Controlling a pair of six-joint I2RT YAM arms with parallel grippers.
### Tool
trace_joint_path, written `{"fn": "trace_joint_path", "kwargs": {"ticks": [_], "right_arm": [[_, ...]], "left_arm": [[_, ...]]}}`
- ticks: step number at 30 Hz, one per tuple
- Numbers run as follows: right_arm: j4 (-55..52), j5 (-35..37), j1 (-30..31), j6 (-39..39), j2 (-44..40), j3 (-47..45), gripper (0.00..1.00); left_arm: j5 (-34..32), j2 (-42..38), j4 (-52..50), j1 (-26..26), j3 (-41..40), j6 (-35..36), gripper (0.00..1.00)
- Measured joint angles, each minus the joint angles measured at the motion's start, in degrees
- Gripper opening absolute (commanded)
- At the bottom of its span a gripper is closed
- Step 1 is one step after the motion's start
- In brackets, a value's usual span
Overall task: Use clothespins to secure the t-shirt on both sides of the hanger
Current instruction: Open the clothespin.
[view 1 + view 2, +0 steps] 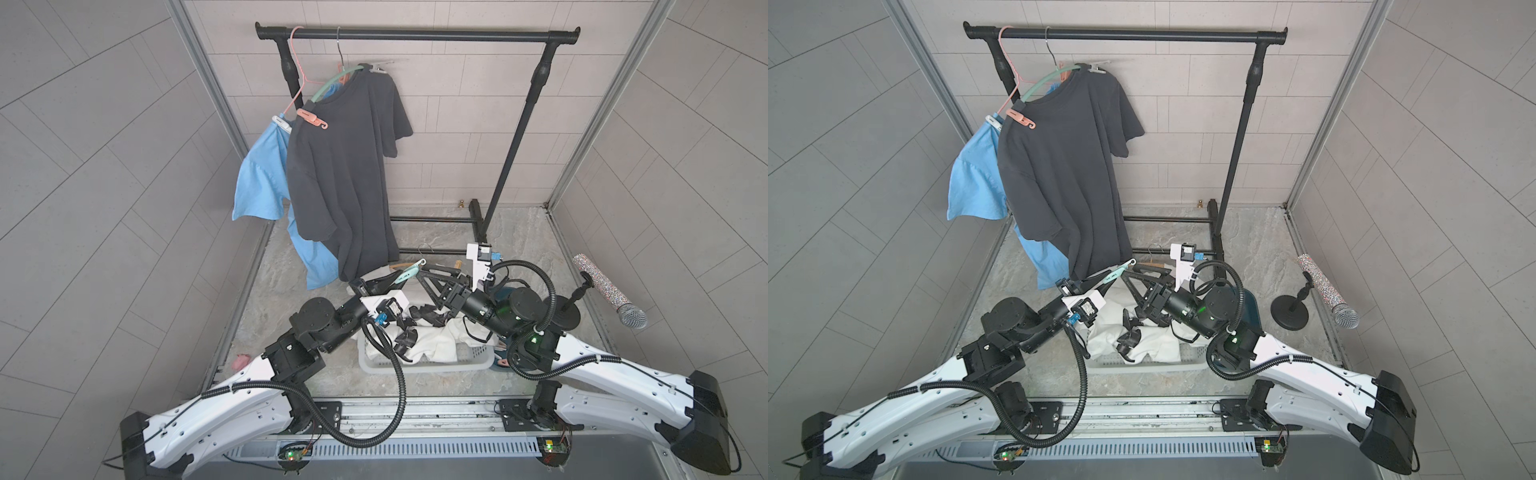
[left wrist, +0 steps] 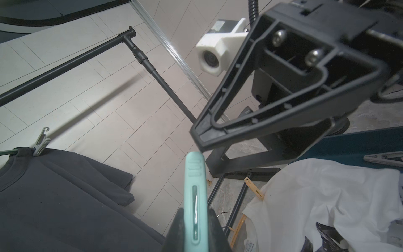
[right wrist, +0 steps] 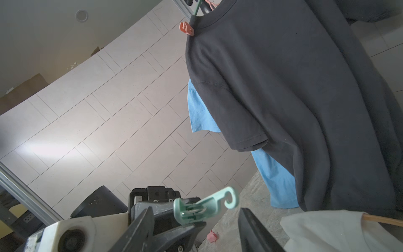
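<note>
Clothespins (image 1: 311,117): two on the t-shirt (image 1: 345,174), one mint clothespin (image 2: 195,185) clamped in left hand (image 2: 196,220); right hand (image 3: 195,210) half-open, empty.

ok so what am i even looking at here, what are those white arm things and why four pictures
Those are two white-and-black robot arms, each ending in a two-fingered end effector. Two pictures look down from a camera head above them; the other two come from cameras on the wrists. The left end effector is shut on a mint green plastic clothespin; the right end effector is open, close to it. Ahead, a dark grey t-shirt hangs from a black metal rail, with a coral pink clothespin on one shoulder and a grey clothespin on the other. On the floor sits a white plastic basket of white cloth.
</note>
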Motion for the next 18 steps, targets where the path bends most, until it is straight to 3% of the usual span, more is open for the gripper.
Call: {"fn": "trace_joint_path", "kwargs": {"ticks": [11,18], "right_arm": [[0.87,1.16,0.79,0.52,3.61,1.81,0.53],[1.81,1.25,1.2,1.2,4.68,2.29,0.23]], "left_arm": [[0.5,-0.09,0.11,-0.02,-0.5,0.09,0.0],[0.63,-0.37,-0.2,0.33,-0.5,0.04,0.0]]}}
